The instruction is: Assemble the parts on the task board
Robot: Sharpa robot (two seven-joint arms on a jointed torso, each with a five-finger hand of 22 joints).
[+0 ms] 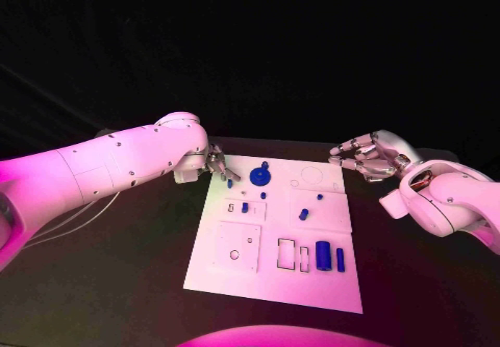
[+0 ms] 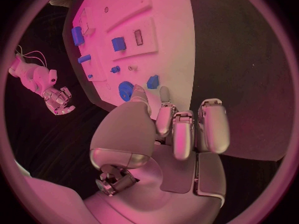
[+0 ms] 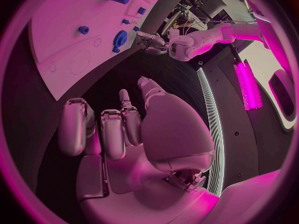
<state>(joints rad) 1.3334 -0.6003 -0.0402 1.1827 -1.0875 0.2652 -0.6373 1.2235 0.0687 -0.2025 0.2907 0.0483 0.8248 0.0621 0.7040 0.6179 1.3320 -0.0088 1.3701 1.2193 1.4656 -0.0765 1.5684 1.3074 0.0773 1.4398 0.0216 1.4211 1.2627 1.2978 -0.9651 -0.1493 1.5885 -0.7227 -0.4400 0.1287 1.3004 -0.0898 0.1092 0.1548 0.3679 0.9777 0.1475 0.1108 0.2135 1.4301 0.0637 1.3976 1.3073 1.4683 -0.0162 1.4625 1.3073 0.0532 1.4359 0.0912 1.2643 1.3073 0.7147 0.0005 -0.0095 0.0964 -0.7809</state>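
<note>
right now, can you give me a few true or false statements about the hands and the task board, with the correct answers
1. The left hand is at the far left corner of the task board. True.
2. The right hand holds a blue part. False: it holds nothing and hangs over the black table, off the board's far right corner.
3. A blue gear lies on the far part of the board. True.
4. Two blue cylinders lie side by side on the near right part of the board. True.
5. The board is bare of parts. False: several small blue pieces are spread over it.
6. The left hand is lifting the gear. False: the gear lies on the board beside its fingertips.
</note>
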